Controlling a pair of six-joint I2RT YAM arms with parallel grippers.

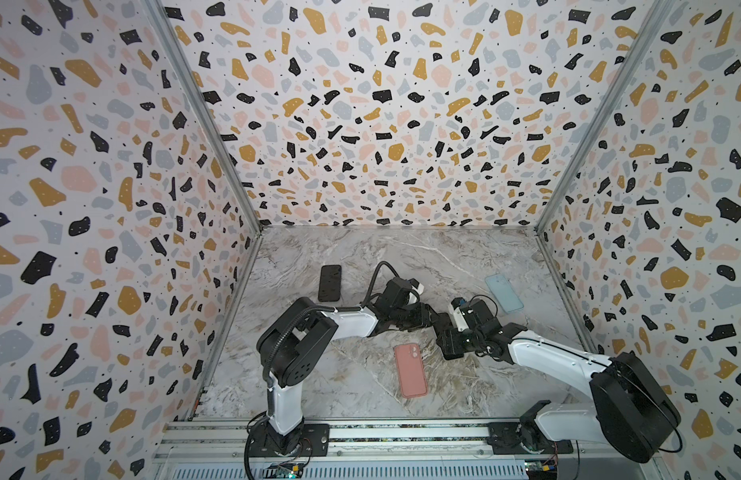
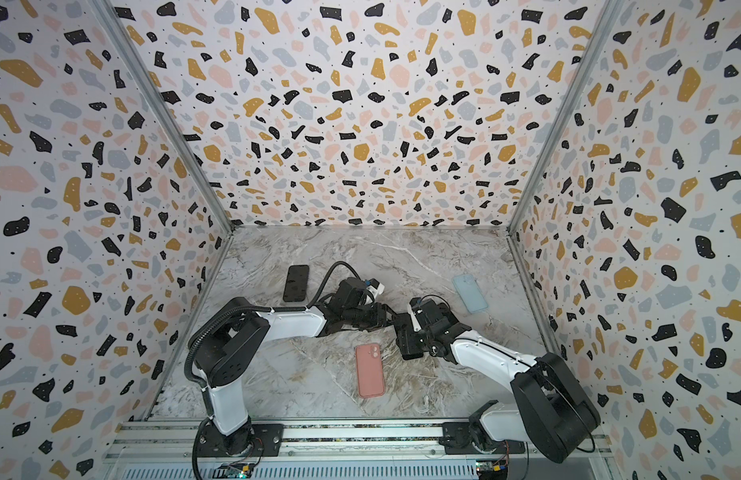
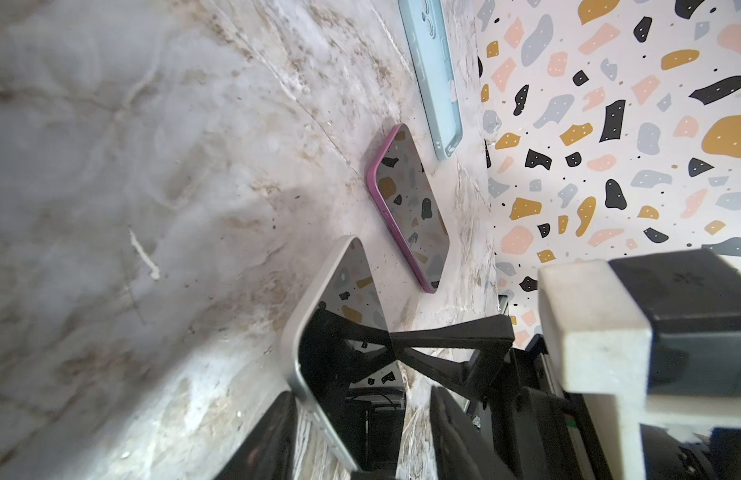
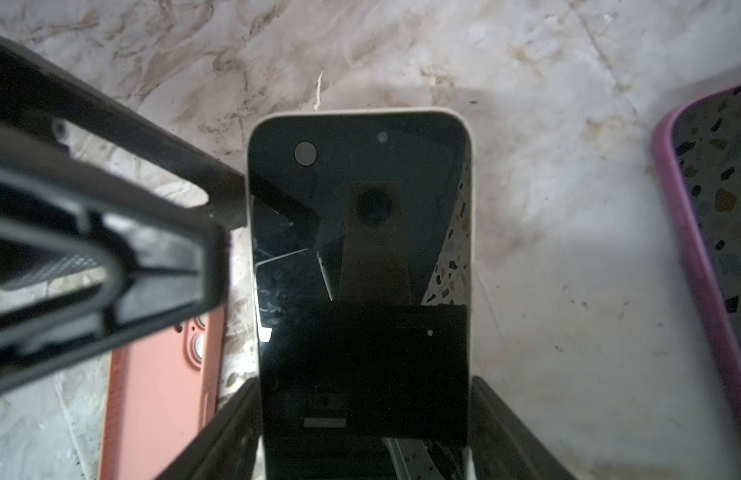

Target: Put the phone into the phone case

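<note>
My right gripper [image 4: 364,386] is shut on the phone [image 4: 360,257], a white-edged phone with a dark screen, clamped across its width above the table. In both top views it shows as a black slab [image 1: 453,345] mid-table. My left gripper [image 3: 360,399] straddles the phone's long edge [image 3: 315,365], jaws apart, with a gap on the screen side. One of its fingers [image 4: 111,266] shows at that edge in the right wrist view. A salmon phone case [image 1: 410,370] lies flat, back up, in front of the grippers. A light blue phone case [image 1: 504,292] lies at the back right.
A phone in a purple case [image 3: 410,208] lies screen up beside the blue case [image 3: 435,75]; the arms hide it in both top views. A dark phone [image 1: 329,282] lies at the back left. Patterned walls [image 1: 111,249] close in three sides of the marble table [image 1: 360,249].
</note>
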